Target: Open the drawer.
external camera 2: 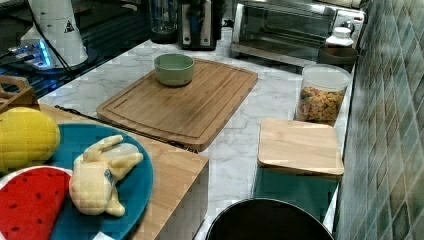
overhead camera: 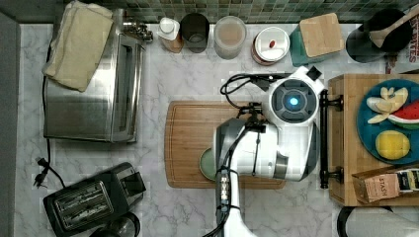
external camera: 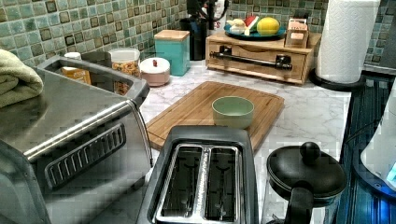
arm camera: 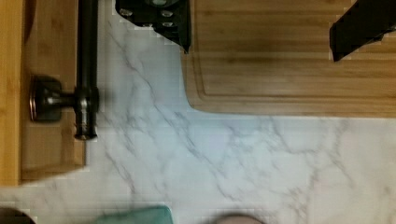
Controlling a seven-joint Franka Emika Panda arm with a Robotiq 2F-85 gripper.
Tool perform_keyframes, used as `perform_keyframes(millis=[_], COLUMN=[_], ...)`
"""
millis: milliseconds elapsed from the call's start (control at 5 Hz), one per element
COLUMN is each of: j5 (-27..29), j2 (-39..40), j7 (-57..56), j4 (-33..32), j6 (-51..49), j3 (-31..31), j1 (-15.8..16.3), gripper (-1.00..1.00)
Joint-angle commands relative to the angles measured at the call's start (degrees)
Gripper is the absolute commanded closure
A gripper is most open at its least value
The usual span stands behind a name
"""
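Note:
The drawer (external camera: pixel 261 58) is a light-wood front in a low wooden box, and it looks shut. Its long black bar handle (external camera: pixel 247 57) runs across the front on two brackets. In the top view the handle (overhead camera: pixel 323 138) lies just right of my arm's white wrist (overhead camera: pixel 294 101), which hovers over the board's right end. The wrist view has the handle bar (arm camera: pixel 87 65) and one bracket (arm camera: pixel 46 99) off to one side. My gripper (arm camera: pixel 261 28) is open, black fingers (arm camera: pixel 159 18) wide apart above the cutting board (arm camera: pixel 289 70), apart from the handle and holding nothing.
A green bowl (overhead camera: pixel 207 163) sits on the cutting board (overhead camera: pixel 192 143). A blue plate of toy fruit (overhead camera: pixel 390 123) rests on the box top. Jars and a teal canister (overhead camera: pixel 316 39) line the back wall. A toaster oven (overhead camera: pixel 94 89) and toaster (overhead camera: pixel 89 200) stand at the top view's left.

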Motion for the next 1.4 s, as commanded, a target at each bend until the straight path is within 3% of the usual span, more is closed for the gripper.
perform_keyframes(millis=[200,600,1000,1400], j5=[-1.8,-3.2,-11.5,-10.6], j2=[-1.0,3.6,5.0,6.0], j7=[-11.5,-14.4,-6.1,-7.8], j4=[-6.0,-5.0,-6.8,-6.8], j6=[9.1,14.4,18.7,18.8], j3=[-4.7,-4.3,-6.2,-8.0], j1=[-5.1,-6.3,-4.8,-6.1], gripper=[-1.0,-1.0,-1.0,-1.0])
